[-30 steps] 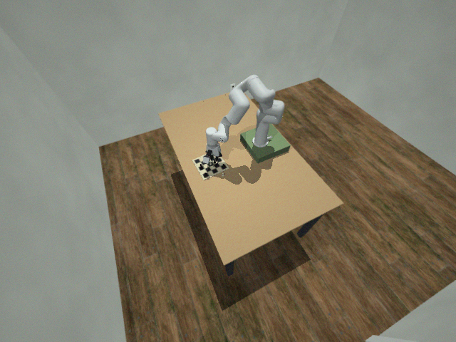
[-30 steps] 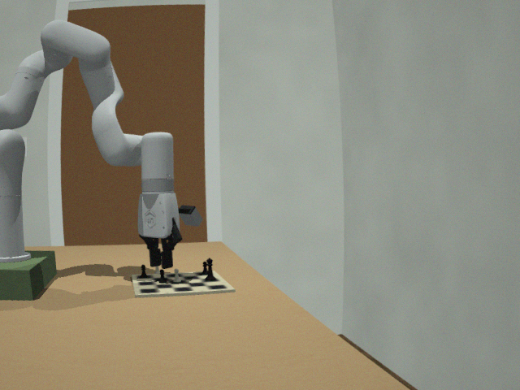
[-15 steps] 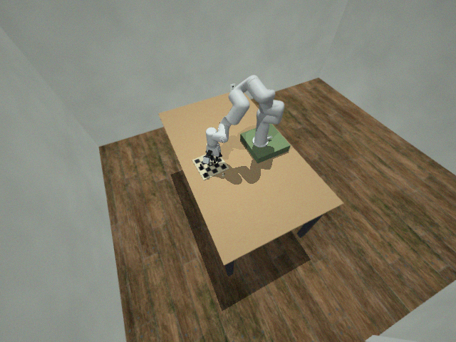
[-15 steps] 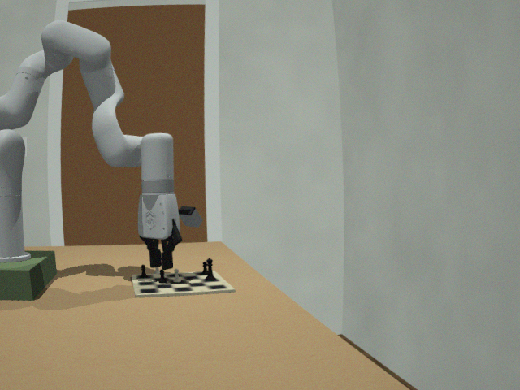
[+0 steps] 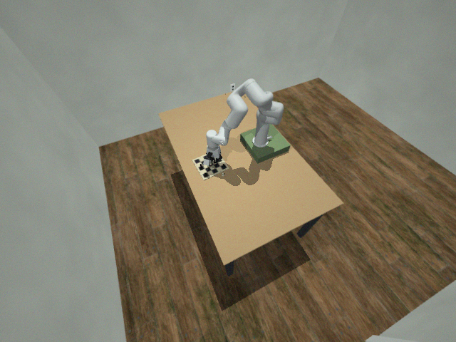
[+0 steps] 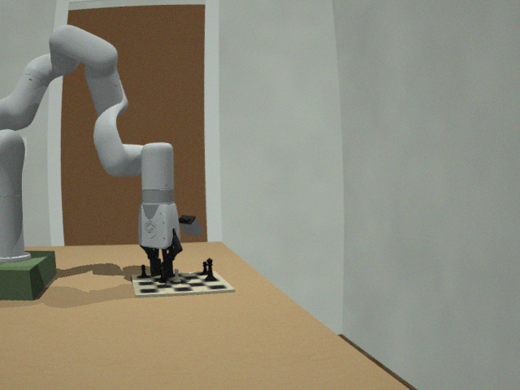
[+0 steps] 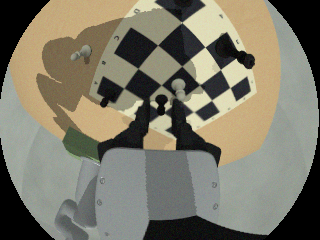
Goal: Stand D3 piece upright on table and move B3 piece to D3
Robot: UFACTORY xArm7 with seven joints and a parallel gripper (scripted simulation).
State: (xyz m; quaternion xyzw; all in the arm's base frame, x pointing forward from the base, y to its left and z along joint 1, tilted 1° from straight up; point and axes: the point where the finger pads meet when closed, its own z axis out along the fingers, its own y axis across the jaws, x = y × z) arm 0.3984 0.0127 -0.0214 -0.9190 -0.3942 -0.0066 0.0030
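The small chessboard lies on the tan table; it also shows in the side view and the wrist view. My gripper points straight down over the board, fingers partly open. A black pawn stands between the fingertips, which straddle it without pressing it. In the side view the gripper reaches down to the board and hides that pawn. A white pawn stands on the square right beside it. A small white piece sits on the table off the board's edge.
The green arm base stands to the right of the board in the top view. The table edge runs close to the board's left side in that view.
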